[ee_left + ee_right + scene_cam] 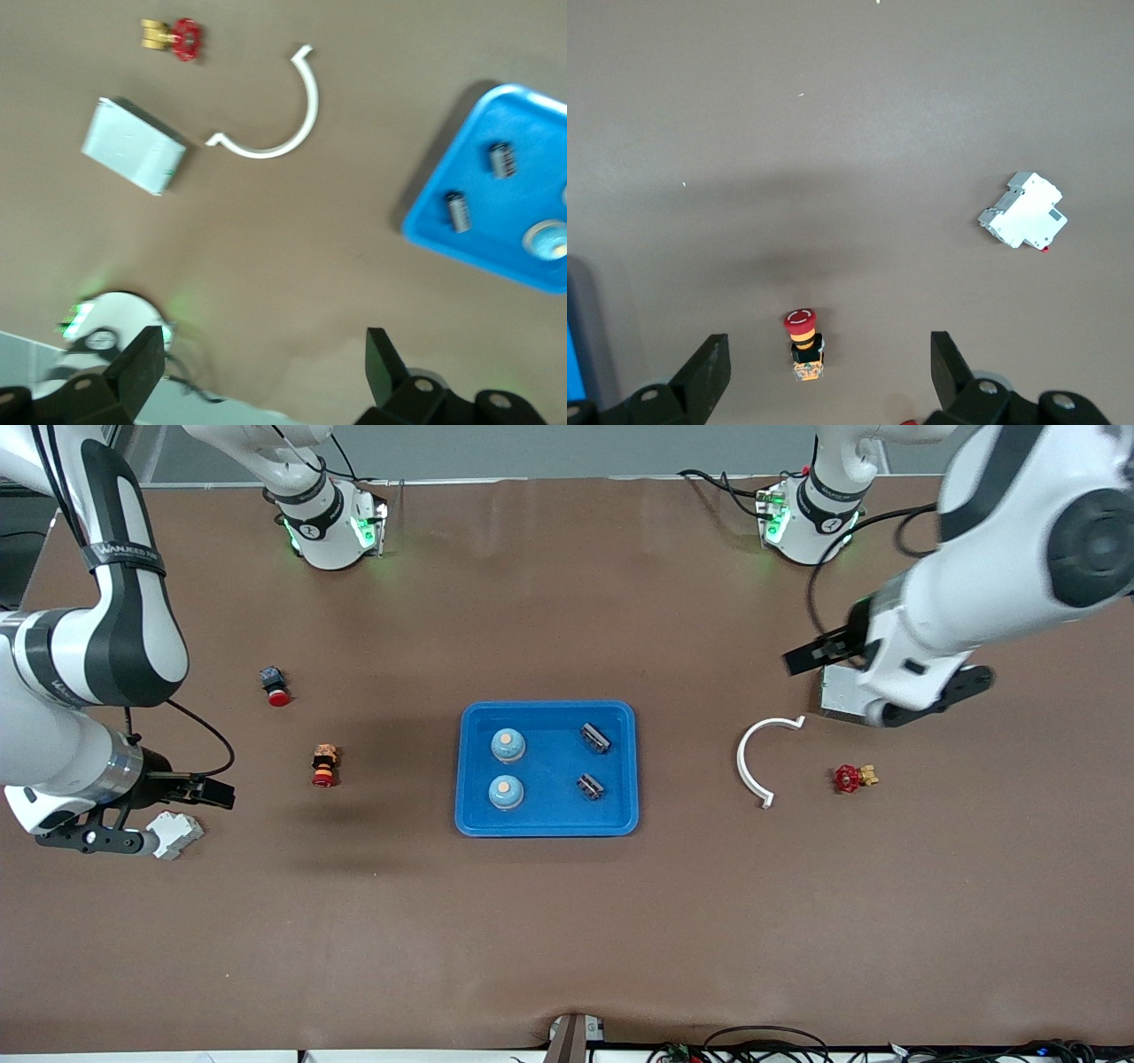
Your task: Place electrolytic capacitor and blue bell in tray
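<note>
The worktop (567, 921) is a flat matte brown. On it the tray (547, 825) is bright blue, holding two pale-blue bells (508, 746) with tan round tops and two dark grey capacitors (594, 737) with lighter stripes. The curved clip (749, 755) is plain white; the small valve (850, 778) has a red handwheel on a brass-yellow body. One push button (324, 766) is red-capped with yellow and black bands (another (275, 684) is red on black). The breaker (174, 834) is white, the box (134, 146) pale grey.
</note>
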Controlling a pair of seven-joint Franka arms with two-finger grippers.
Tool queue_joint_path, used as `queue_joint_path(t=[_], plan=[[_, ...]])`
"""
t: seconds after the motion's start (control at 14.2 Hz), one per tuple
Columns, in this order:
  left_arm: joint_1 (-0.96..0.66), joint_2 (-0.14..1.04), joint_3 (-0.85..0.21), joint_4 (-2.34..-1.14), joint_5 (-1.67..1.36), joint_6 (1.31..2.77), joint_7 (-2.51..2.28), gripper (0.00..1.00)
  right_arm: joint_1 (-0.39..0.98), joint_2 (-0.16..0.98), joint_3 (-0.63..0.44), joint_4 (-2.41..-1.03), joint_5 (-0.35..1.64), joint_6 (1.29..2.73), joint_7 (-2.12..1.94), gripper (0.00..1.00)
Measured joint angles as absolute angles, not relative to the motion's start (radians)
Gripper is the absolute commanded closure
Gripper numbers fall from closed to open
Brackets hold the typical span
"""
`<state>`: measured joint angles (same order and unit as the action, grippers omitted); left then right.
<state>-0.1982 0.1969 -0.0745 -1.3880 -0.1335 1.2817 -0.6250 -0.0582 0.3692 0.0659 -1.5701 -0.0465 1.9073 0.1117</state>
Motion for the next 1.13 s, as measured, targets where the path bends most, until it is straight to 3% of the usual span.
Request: queue_joint_path(t=[0.42, 0.85, 0.99, 1.13], plan=[[0.025, 0.004, -0.072, -1.651, -0.038, 1.312, -0.114, 0.0, -0.07, 0.368, 0.066, -1.566, -0.046, 1.907, 0.095, 0.0], [0.037, -0.244, -0.103, -2.141, -0.038, 1.712, -0.077, 0.0, -0.107, 0.332, 0.066, -1.548, -0.046, 1.893, -0.014, 0.0], [0.036, -0.282, -0.138, -2.22, -0.038, 1.77, -0.077, 0.0, -0.11, 0.324, 0.067, -1.5, -0.046, 1.818, -0.025, 0.0], [0.036, -0.291, -0.151, -2.226, -0.038, 1.786, -0.077, 0.0, -0.11, 0.318, 0.071, -1.443, -0.046, 1.718, -0.027, 0.0]])
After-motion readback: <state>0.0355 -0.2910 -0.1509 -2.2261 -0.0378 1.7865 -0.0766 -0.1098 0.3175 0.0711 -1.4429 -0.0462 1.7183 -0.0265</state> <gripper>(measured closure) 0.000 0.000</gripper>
